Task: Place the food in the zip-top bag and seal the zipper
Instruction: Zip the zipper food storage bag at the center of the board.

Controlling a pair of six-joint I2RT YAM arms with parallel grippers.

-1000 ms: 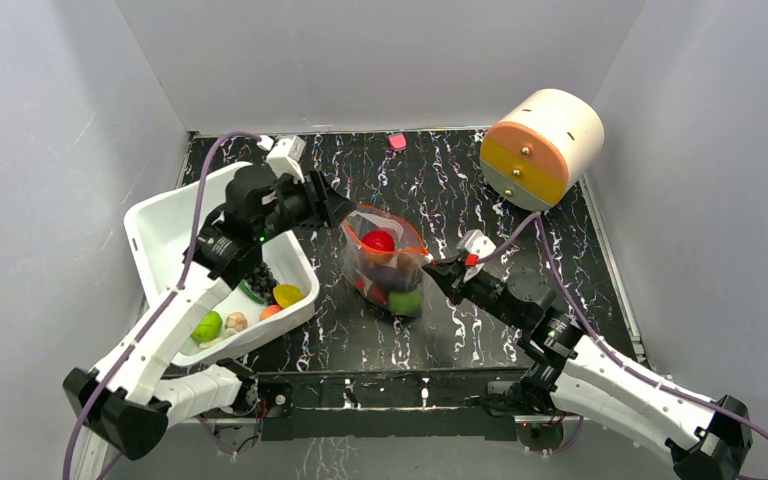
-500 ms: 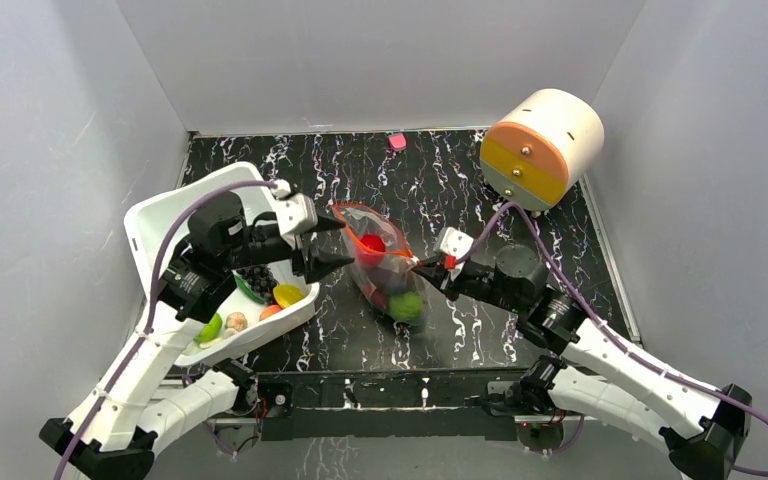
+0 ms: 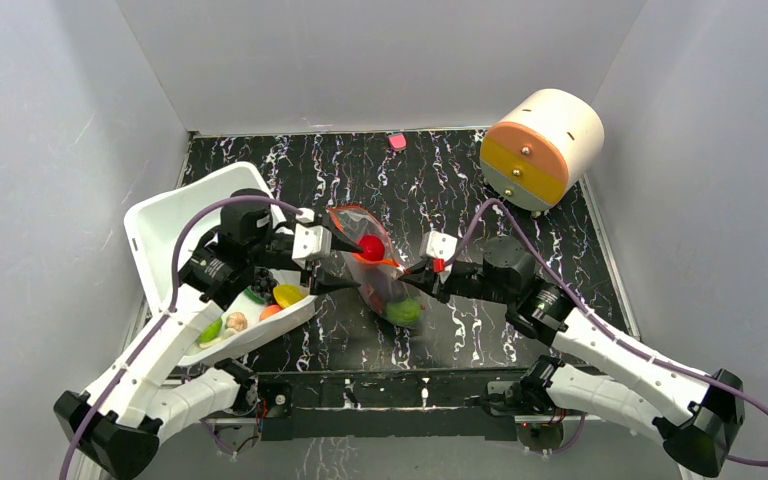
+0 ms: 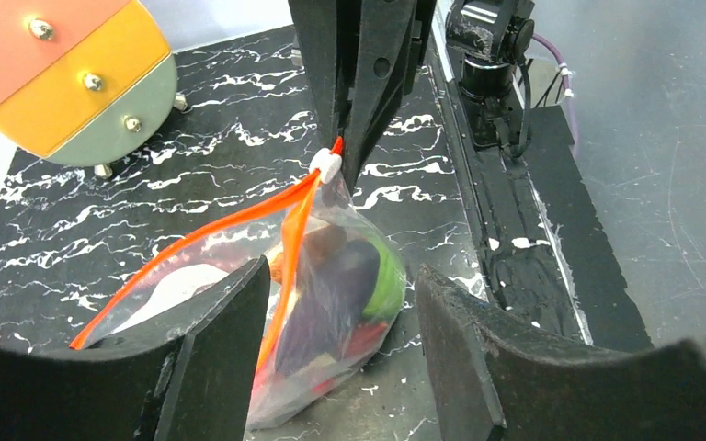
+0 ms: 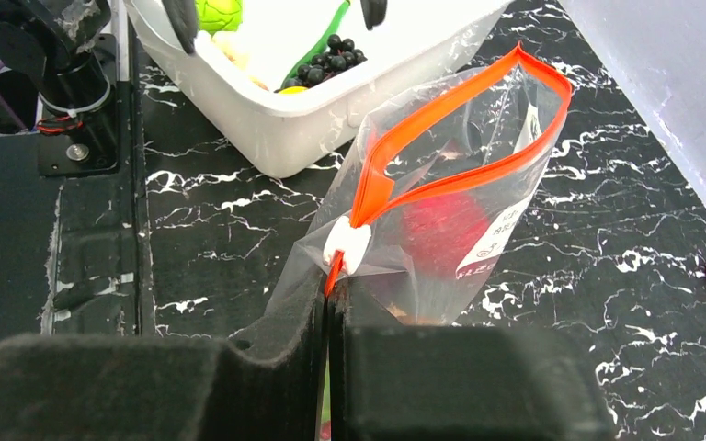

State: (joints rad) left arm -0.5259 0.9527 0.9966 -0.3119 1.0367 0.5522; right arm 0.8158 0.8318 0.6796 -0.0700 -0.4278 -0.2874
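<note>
left tool (image 4: 340,283) spread wide | right tool (image 5: 333,296) pinching orange-red zipper (image 5: 374,184) | clear floppy zip-top bag (image 5: 450,230), mouth gaping

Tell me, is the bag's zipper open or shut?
Open. On the zipper, the two orange strips gape apart, meeting only at the white slider near the right gripper.

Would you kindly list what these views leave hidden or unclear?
1. Right wrist view: the right gripper hides the lower half of the zip-top bag.
2. Left wrist view: the food merges behind wrinkled plastic, so the pieces cannot be counted.
3. Right wrist view: the white tub is cut off by the top edge.
</note>
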